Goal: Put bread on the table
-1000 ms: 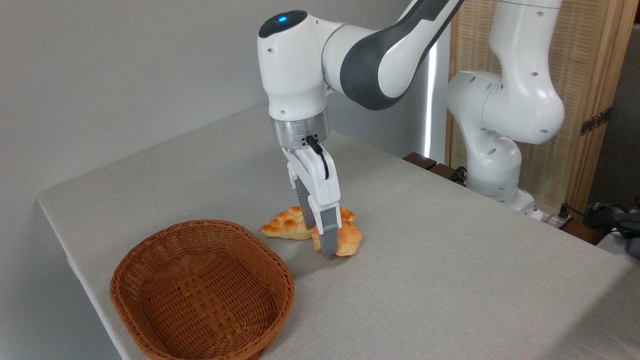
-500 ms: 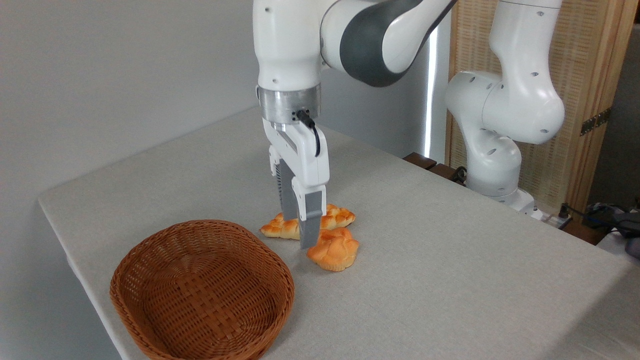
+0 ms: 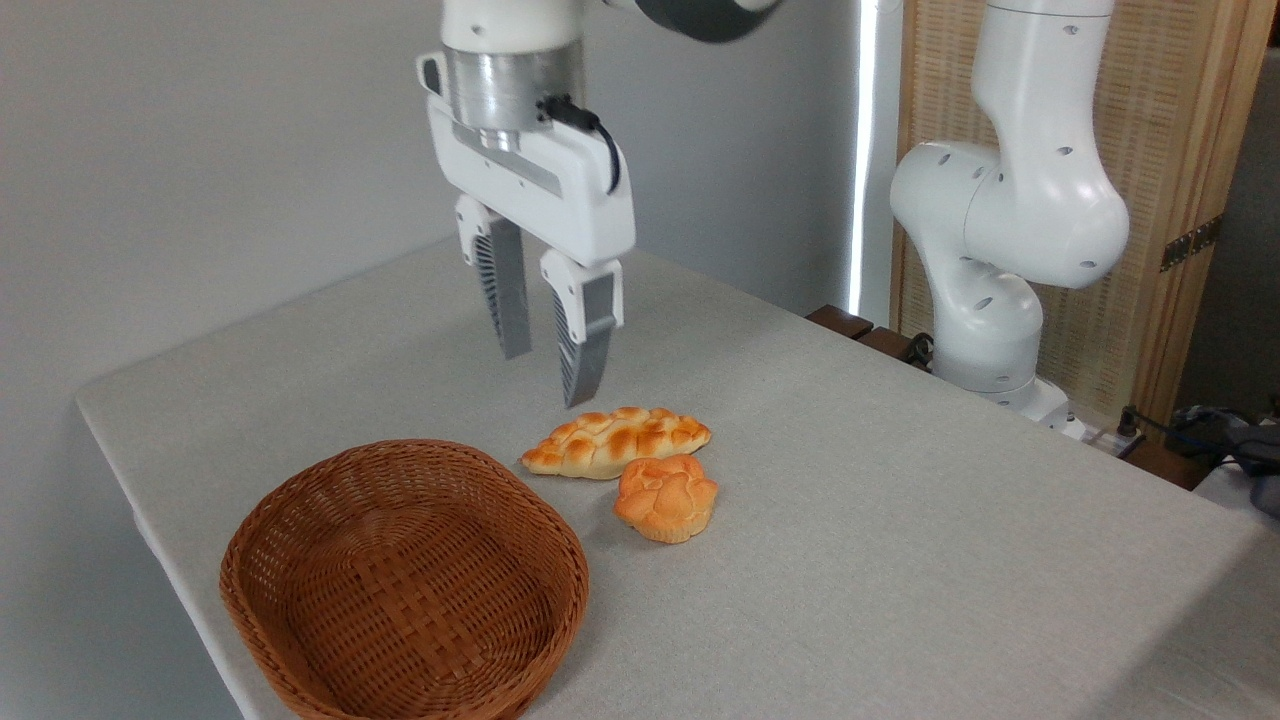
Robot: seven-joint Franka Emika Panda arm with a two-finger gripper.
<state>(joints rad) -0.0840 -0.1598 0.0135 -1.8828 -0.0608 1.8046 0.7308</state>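
The bread (image 3: 667, 497), a small round golden bun with a lobed top, lies on the grey cloth table (image 3: 900, 500) just right of the basket. It touches the front edge of a longer braided loaf (image 3: 615, 441). My gripper (image 3: 548, 376) hangs in the air above and to the left of both, well clear of them. Its two grey fingers (image 3: 583, 340) point down with a gap between them and hold nothing.
A brown wicker basket (image 3: 405, 580) with nothing in it stands at the table's front left, near the edge. The arm's white base (image 3: 1000, 250) rises at the back right, in front of a wooden screen.
The gripper has moved away from the bun, risen high and shifted left, and turned so both fingers show. The bun stays on the table beside the loaf.
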